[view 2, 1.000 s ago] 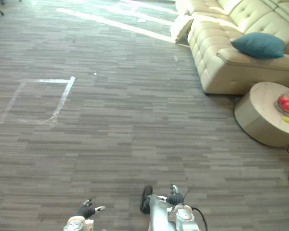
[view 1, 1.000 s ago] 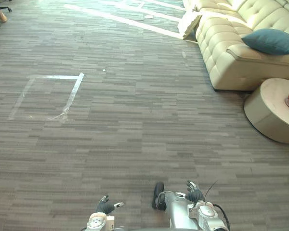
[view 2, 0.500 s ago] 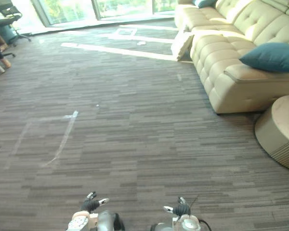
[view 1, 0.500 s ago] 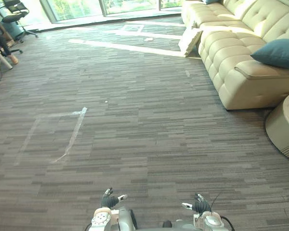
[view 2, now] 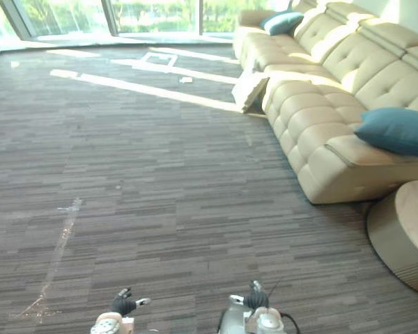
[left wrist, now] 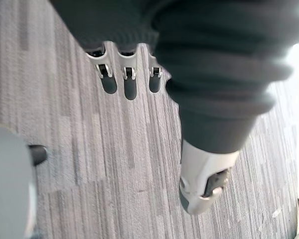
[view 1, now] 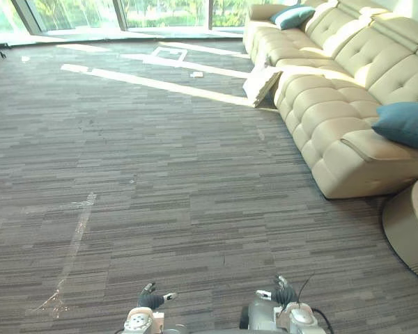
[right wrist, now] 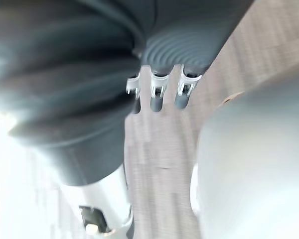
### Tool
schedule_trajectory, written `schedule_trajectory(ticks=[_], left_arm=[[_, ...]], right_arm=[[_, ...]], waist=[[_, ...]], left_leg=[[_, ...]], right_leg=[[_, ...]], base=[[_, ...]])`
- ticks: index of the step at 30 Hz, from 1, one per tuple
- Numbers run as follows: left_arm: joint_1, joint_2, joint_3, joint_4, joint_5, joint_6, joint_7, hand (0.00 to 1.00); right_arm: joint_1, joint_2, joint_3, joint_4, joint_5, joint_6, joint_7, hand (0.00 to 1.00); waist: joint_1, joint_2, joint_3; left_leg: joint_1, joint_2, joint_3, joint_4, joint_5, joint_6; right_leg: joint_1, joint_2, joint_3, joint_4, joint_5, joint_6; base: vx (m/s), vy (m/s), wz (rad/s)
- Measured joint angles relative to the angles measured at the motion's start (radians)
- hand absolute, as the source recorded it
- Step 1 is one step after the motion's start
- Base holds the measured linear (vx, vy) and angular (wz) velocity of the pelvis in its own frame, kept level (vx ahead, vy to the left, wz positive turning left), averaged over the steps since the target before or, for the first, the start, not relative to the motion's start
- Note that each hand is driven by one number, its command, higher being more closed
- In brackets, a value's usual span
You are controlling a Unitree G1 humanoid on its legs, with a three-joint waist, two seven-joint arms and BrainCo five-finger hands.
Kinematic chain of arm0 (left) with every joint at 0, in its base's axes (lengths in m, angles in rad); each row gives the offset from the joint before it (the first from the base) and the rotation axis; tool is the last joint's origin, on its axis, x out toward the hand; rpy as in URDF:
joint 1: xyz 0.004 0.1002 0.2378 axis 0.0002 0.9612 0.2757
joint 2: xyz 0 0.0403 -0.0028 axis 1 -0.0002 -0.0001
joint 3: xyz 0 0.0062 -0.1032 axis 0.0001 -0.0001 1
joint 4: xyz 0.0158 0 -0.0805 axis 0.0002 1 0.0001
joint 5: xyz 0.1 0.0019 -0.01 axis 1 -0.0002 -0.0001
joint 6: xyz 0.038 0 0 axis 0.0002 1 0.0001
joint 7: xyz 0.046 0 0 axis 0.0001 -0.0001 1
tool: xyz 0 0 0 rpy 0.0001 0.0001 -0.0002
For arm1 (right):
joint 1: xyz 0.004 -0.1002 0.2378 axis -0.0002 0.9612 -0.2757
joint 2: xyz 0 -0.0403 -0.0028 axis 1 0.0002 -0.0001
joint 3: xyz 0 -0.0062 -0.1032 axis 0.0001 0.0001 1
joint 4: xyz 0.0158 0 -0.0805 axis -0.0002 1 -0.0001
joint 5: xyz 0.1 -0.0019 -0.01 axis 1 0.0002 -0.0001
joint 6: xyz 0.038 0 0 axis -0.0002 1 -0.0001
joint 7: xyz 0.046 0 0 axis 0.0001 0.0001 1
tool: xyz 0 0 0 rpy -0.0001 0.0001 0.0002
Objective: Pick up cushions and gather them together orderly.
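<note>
At the far left of the grey striped carpet (view 1: 195, 174), a worn tape mark (view 1: 74, 236) runs along the floor. Just right of it, at the lower edge of the head views, the left hand (view 1: 152, 300) hangs above the carpet. Its wrist view shows its fingers straight in a row and its thumb apart from them, released and holding nothing. Along the far side of the room stand tall windows (view 1: 125, 10), and a long white line (view 1: 160, 82) crosses the floor before them. Farther right at the lower edge, the right hand (view 1: 281, 296) hovers over the carpet, likewise with loose, straight fingers and an empty palm.

Beyond it, a cream cushion (view 1: 261, 85) stands tilted on the floor, leaning against the front of a cream tufted sofa (view 1: 334, 104) that stretches along the right side. The far teal cushion (view 1: 292, 17) rests on the sofa's distant end, against the backrest. The near teal cushion (view 1: 407, 124) lies on the closest seat section, at the right edge of the view, well apart from the other two. Both hands are well apart from all three cushions. A round table (view 1: 411, 226) stands just beside the sofa's near end, in the lower right corner.
</note>
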Motion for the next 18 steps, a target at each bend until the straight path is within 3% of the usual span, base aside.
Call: schedule_trajectory(ticks=[1,2,3,4,5,6,7,8,9,10,11,13,14,16,17,18], left_arm=[[0.006,0.002,0.000,-0.001,0.001,-0.001,-0.002,0.00],[0.010,0.005,0.000,-0.001,0.001,-0.002,-0.002,0.00],[0.016,0.009,0.002,0.002,0.001,-0.002,-0.003,0.00],[0.018,-0.002,0.011,0.004,0.002,-0.002,-0.003,0.00],[0.019,-0.007,0.012,0.004,0.002,-0.003,-0.003,0.00],[0.020,-0.030,0.014,0.009,0.008,-0.003,-0.007,0.00],[0.018,-0.039,0.040,0.015,0.018,-0.003,-0.010,0.00],[0.016,-0.049,0.064,0.017,0.020,-0.002,-0.014,0.00],[0.017,-0.058,0.085,0.014,0.020,-0.002,-0.016,0.00],[0.022,-0.066,0.115,-0.005,0.018,-0.003,-0.019,0.00],[0.028,-0.067,0.127,-0.019,0.019,-0.005,-0.019,0.00],[0.037,-0.053,0.129,-0.046,0.017,-0.010,-0.020,0.00],[0.036,-0.052,0.128,-0.058,0.015,-0.020,-0.019,0.00],[0.033,-0.051,0.127,-0.069,0.011,-0.029,-0.021,0.00],[0.026,-0.043,0.126,-0.080,0.000,-0.031,-0.019,0.00],[0.026,-0.042,0.126,-0.082,-0.002,-0.032,-0.019,0.00]], right_arm=[[-0.006,0.002,0.000,0.000,-0.001,0.001,0.000,0.00],[-0.006,0.002,0.000,0.001,-0.001,0.001,0.000,0.00],[-0.006,0.001,-0.004,0.000,0.001,0.001,0.002,0.00],[-0.009,-0.004,-0.027,0.000,-0.004,0.001,0.002,0.00],[-0.010,-0.004,-0.037,0.000,-0.005,0.001,0.002,0.00],[-0.019,-0.011,-0.051,0.000,-0.006,0.001,0.005,0.00],[-0.020,-0.021,-0.072,-0.002,-0.005,0.004,0.007,0.00],[-0.020,-0.023,-0.074,-0.004,-0.006,0.011,0.006,0.00],[-0.019,-0.019,-0.070,-0.008,-0.006,0.020,0.007,0.00],[-0.011,-0.016,-0.069,-0.004,-0.007,0.033,0.005,0.00],[-0.008,-0.015,-0.066,0.004,-0.006,0.035,0.004,0.00],[0.013,-0.003,-0.063,0.018,-0.005,0.042,0.001,0.00],[0.013,-0.005,-0.059,0.026,-0.005,0.042,0.000,0.00],[0.011,-0.005,-0.060,0.029,-0.005,0.043,-0.003,0.00],[0.015,0.002,-0.060,0.044,-0.005,0.042,-0.006,0.00],[0.016,0.003,-0.061,0.048,-0.002,0.042,-0.009,0.00]], waist=[[-0.008,-0.008,0.000],[-0.011,-0.014,0.000],[-0.018,-0.026,0.006],[-0.021,-0.006,-0.005],[-0.019,0.004,-0.010],[-0.016,0.036,-0.013],[-0.018,0.063,-0.007],[-0.022,0.080,0.003],[-0.019,0.088,0.015],[-0.015,0.100,0.026],[-0.007,0.095,0.028],[0.007,0.069,0.020],[0.015,0.067,0.021],[0.028,0.064,0.023],[0.039,0.046,0.033],[0.042,0.043,0.035]], left_leg=[[0.027,0.002,-0.001,-0.014,-0.001,-0.002],[0.044,-0.001,-0.001,-0.020,-0.004,-0.005],[0.102,-0.009,-0.008,-0.016,-0.040,-0.041],[0.119,0.017,-0.028,0.011,-0.059,-0.056],[0.113,0.022,-0.031,0.035,-0.058,-0.058],[0.073,0.044,-0.051,0.162,-0.050,-0.071],[0.007,0.070,-0.058,0.353,-0.004,-0.145],[-0.066,0.100,-0.061,0.547,0.097,-0.229],[-0.139,0.145,-0.049,0.745,0.131,-0.269],[-0.215,0.205,0.001,0.939,0.105,-0.247],[-0.246,0.224,0.033,0.998,0.080,-0.226],[-0.363,0.240,0.143,0.969,0.001,-0.172],[-0.423,0.238,0.187,0.866,-0.025,-0.150],[-0.476,0.216,0.199,0.696,-0.034,-0.146],[-0.499,0.153,0.166,0.400,0.005,-0.145],[-0.500,0.136,0.151,0.303,0.036,-0.153]], right_leg=[[-0.011,0.018,-0.005,-0.193,0.091,0.009],[-0.013,0.019,-0.003,-0.264,0.130,0.009],[-0.012,0.021,0.040,-0.345,0.248,-0.003],[-0.032,0.036,0.080,-0.254,0.301,-0.044],[-0.047,0.038,0.088,-0.211,0.282,-0.061],[-0.058,0.050,0.084,-0.123,0.202,-0.089],[-0.024,0.051,0.059,-0.091,0.143,-0.093],[0.031,0.065,0.054,-0.100,0.106,-0.096],[0.098,0.089,0.056,-0.130,0.086,-0.099],[0.196,0.117,0.055,-0.182,0.069,-0.109],[0.257,0.124,0.056,-0.215,0.059,-0.114],[0.410,0.127,0.088,-0.349,0.059,-0.098],[0.469,0.127,0.112,-0.406,0.066,-0.087],[0.517,0.121,0.135,-0.457,0.070,-0.080],[0.579,0.097,0.151,-0.506,0.056,-0.056],[0.598,0.092,0.158,-0.523,0.052,-0.049]], base=[[0.61,-0.095,0.42],[0.66,-0.139,0.56],[0.71,-0.156,0.49],[0.72,-0.175,0.43],[0.70,-0.203,0.18],[0.69,-0.238,0.08],[0.81,-0.264,0.13],[0.67,-0.194,0.14],[0.65,-0.160,0.10],[0.64,-0.125,-0.06],[0.62,-0.115,-0.18],[0.61,-0.106,-0.42],[0.58,-0.076,-0.61],[0.54,0.041,-0.57],[0.57,0.098,-0.50],[0.53,0.141,-0.64]])
